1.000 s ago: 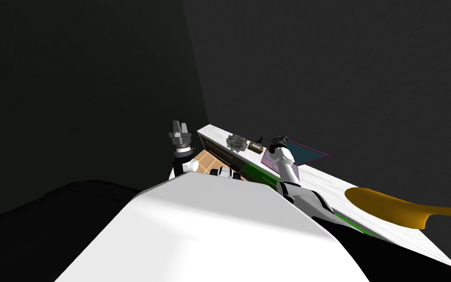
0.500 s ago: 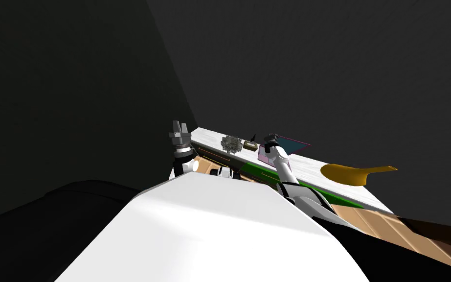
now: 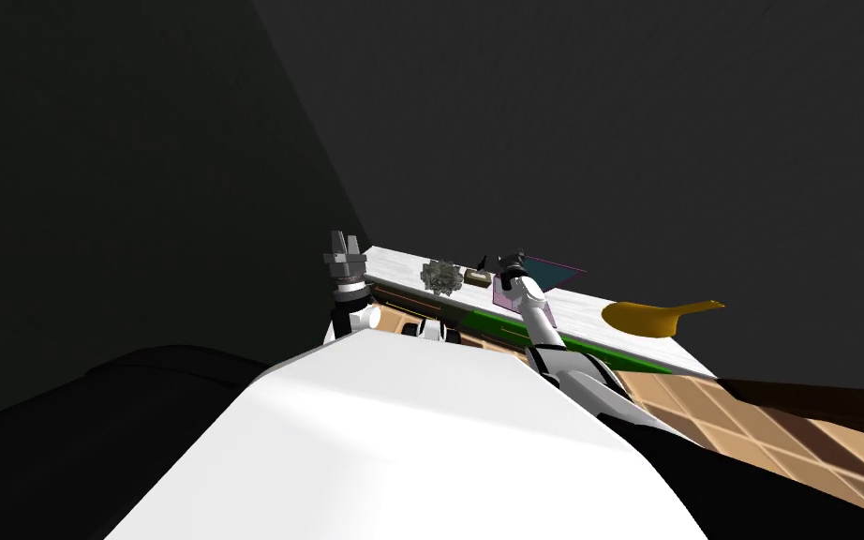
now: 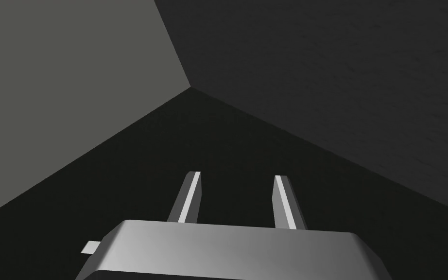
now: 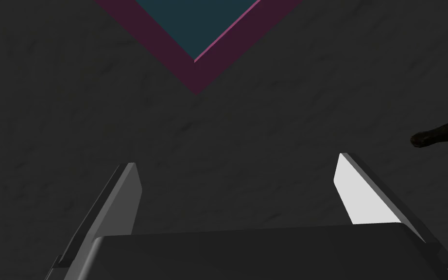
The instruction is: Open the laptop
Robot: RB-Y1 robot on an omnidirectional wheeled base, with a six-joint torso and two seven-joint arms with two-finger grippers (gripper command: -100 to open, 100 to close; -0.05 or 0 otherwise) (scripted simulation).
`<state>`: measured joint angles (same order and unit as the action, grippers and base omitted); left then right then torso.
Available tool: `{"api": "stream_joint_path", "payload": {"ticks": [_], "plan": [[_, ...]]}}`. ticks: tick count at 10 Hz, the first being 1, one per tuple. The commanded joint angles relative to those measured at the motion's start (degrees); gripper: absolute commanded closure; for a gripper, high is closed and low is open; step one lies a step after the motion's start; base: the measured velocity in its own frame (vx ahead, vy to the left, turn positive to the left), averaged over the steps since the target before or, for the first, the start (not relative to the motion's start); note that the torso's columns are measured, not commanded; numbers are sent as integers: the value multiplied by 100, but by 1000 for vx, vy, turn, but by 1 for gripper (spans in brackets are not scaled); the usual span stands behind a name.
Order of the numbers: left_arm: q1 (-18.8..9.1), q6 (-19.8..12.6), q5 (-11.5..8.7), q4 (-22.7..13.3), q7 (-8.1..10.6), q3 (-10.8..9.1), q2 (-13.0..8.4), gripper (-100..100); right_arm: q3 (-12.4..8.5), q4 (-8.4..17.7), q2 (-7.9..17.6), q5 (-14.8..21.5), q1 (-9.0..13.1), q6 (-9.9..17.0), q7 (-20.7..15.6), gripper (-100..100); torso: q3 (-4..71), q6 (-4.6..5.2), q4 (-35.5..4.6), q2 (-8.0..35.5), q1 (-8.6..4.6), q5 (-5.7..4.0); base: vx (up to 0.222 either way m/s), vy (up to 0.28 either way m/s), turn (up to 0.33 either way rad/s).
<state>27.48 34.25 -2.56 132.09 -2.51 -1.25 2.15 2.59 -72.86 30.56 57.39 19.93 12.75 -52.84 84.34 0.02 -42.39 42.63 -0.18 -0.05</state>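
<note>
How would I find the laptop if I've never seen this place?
Find the long white tabletop. On it sit a grey spiky lump, a small brownish box, the laptop and a yellow scoop shape. Only the laptop has a purple frame round a teal panel.

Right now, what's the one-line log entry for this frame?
task: open laptop | right claw: open, empty, facing laptop screen corner | lid: raised off base | left claw: open, empty, held up
</note>
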Motion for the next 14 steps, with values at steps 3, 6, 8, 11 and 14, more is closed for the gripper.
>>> {"api": "stream_joint_path", "payload": {"ticks": [3, 6, 8, 11, 14], "plan": [[0, 0, 0, 0, 0, 0, 0, 0, -50, -67, -189, 294, 340, 265, 228, -100, 27, -1, 13, -43, 22, 6, -70, -16, 45], [1, 0, 0, 0, 0, 0, 0, 0, -126, -135, -353, 523, 501, 430, 343, -100, 28, -2, 14, -44, 17, 5, -29, -13, 62], [1, 0, 0, 0, 0, 0, 0, 0, -258, -180, -533, 734, 559, 555, 397, -100, 17, 0, 8, -26, 13, 4, -71, -31, 100], [0, 0, 0, 0, 0, 0, 0, 0, -583, -120, -795, 982, 479, 711, 346, -100, 21, 1, 10, -34, 6, 2, -80, -74, 150], [2, 0, 0, 0, 0, -1, -1, 0, -838, 2, -902, 1043, 311, 762, 225, -100, 41, -2, 20, -64, 9, 2, 33, -108, 132]]}}
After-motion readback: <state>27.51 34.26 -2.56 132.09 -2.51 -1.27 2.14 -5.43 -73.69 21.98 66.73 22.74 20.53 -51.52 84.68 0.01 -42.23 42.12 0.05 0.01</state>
